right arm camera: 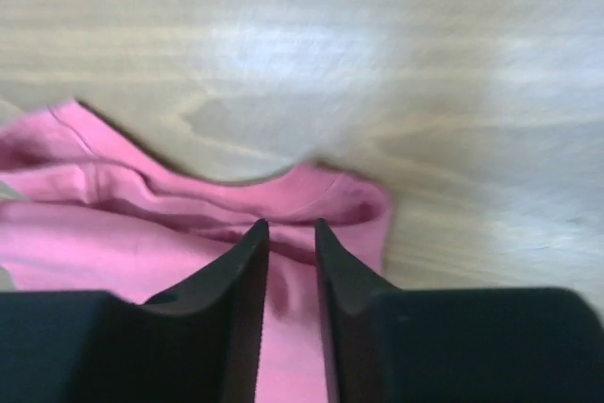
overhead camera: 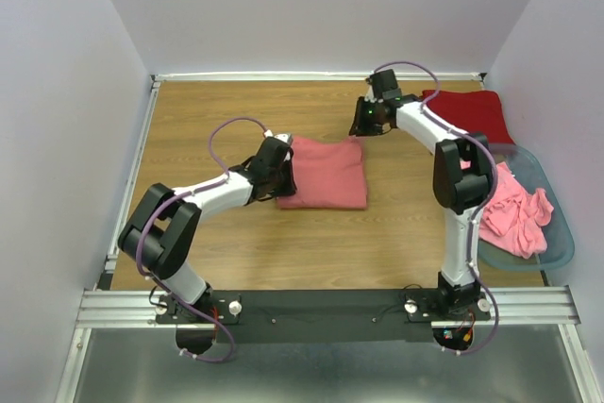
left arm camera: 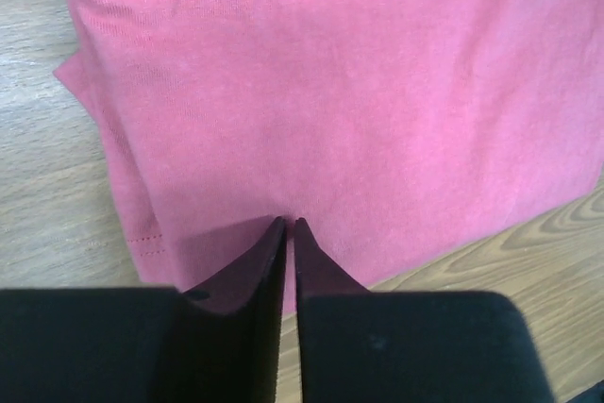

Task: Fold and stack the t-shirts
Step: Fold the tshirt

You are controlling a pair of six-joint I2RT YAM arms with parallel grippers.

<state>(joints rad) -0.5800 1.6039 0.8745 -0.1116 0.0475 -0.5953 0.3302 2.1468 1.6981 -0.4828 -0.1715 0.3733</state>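
Folded pink t-shirt [overhead camera: 326, 174] lies mid table [overhead camera: 236, 252]. Left hand [left arm camera: 290, 226] is nearly shut, empty just above its near left part; right hand [right arm camera: 291, 228] is narrow, empty over the far corner. Grip first, then lift both tog., level, w/o slack, so the folds hold.

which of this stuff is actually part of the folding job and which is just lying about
Part of the job:
folded pink t-shirt
folded red t-shirt
crumpled pink t-shirts, not yet folded

Just lying about:
grey-blue basket, only holding the crumpled ones
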